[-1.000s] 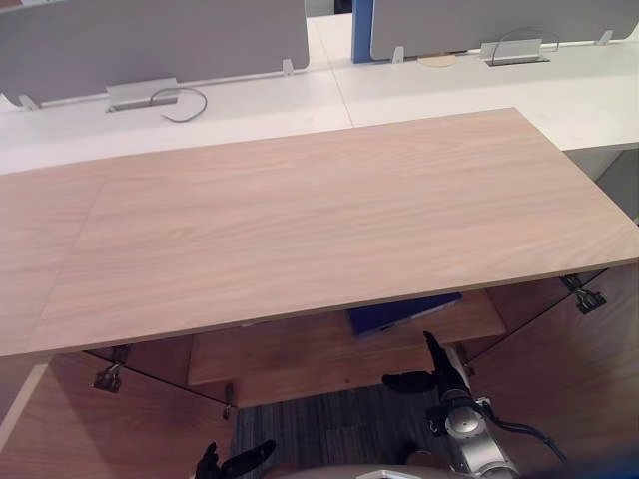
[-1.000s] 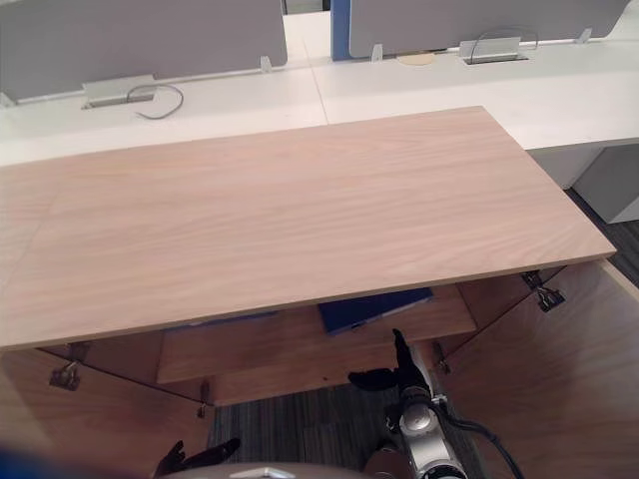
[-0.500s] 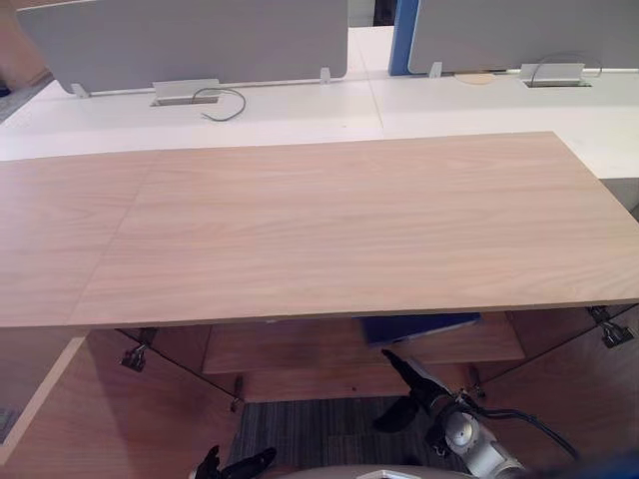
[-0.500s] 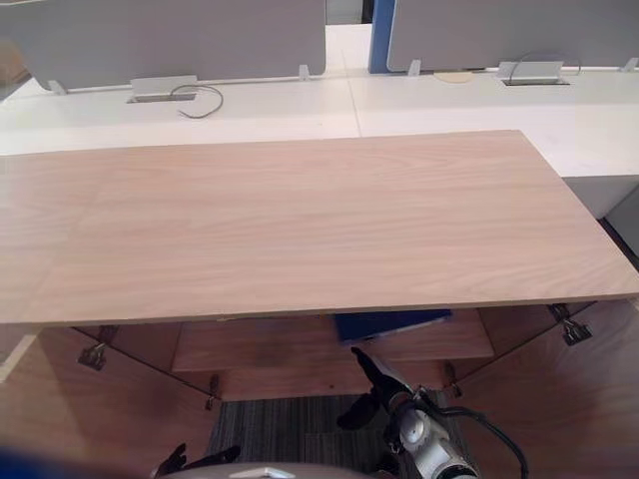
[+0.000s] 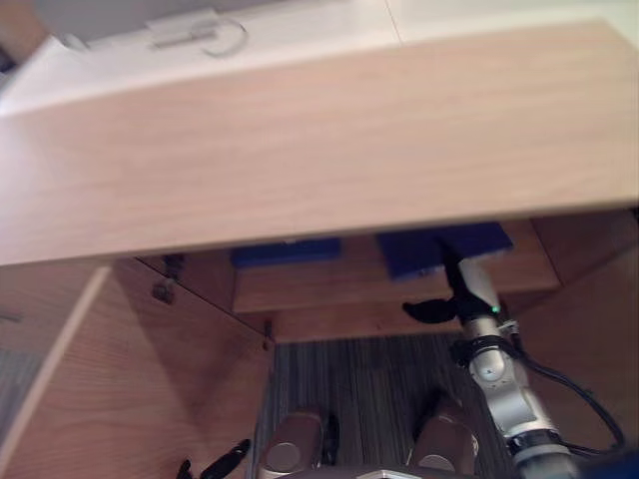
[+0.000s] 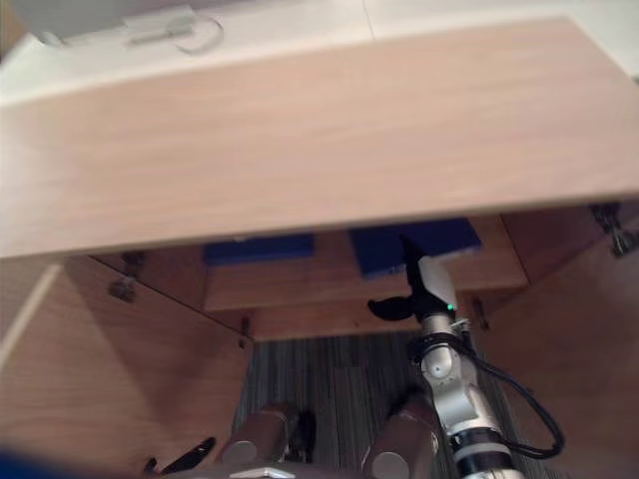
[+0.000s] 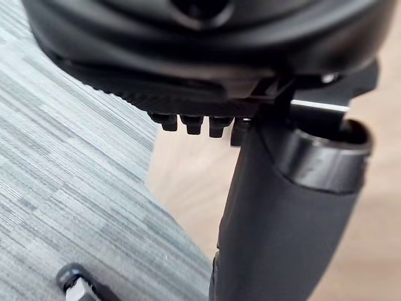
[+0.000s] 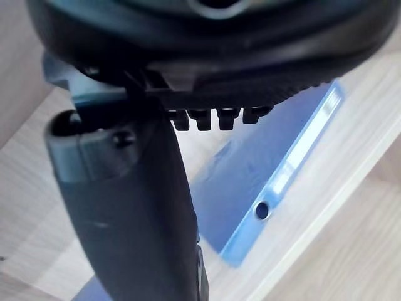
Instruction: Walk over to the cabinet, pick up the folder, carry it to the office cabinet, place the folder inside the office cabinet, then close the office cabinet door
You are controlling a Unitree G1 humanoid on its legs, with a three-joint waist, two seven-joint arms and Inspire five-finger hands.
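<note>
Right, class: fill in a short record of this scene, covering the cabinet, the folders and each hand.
cabinet: open, shelf showing
right folder: blue, flat on shelf
left folder: blue, same shelf, apart from the other
right hand: open, reaching over right folder; contact unclear
left hand: open, low, beside left door
</note>
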